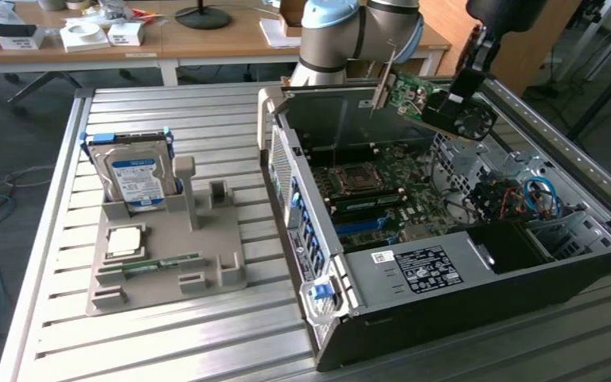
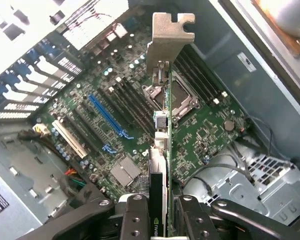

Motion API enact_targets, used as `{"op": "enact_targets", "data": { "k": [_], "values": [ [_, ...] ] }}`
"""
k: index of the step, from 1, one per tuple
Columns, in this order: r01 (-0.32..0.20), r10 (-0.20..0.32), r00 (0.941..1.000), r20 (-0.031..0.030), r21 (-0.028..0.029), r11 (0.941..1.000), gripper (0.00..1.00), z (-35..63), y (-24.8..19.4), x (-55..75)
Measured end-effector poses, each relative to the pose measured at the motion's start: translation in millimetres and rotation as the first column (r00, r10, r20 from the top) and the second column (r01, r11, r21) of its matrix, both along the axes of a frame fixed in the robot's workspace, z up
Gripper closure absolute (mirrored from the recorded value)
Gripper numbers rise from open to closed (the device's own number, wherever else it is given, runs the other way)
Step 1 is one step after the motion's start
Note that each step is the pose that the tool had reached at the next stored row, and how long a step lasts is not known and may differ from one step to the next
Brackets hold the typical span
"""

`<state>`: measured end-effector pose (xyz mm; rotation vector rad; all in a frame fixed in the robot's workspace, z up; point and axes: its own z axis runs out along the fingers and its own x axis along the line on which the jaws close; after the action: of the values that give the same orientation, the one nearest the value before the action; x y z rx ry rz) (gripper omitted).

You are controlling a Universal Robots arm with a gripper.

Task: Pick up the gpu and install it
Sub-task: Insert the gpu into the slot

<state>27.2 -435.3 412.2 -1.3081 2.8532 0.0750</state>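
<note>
Now end effector (image 1: 463, 86) pinching gpu (image 1: 417, 92); card aloft, tilted, above motherboard (image 2: 210, 132) inside open computer case (image 1: 284, 171). Hard drive (image 1: 136, 179) well apart, exterior view's left, on worktop (image 1: 178, 334).

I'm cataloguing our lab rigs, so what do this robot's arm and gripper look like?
The arm is built of round silver-grey segments with pale blue caps at the joints. The gripper is black and blocky. In the wrist view its fingers are dark flat bars dotted with round screw holes.
</note>
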Motion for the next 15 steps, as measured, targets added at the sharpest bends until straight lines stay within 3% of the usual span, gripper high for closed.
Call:
{"op": "enact_targets", "data": {
  "k": [7,15],
  "values": [
    [-0.103,0.103,0.9947,0.0000,0.0000,0.9947,0.73,0.0,0.0,0.0],
    [-0.218,0.218,0.9761,0.0000,0.0000,0.9761,0.73,0.0,0.0,0.0]
  ]
}}
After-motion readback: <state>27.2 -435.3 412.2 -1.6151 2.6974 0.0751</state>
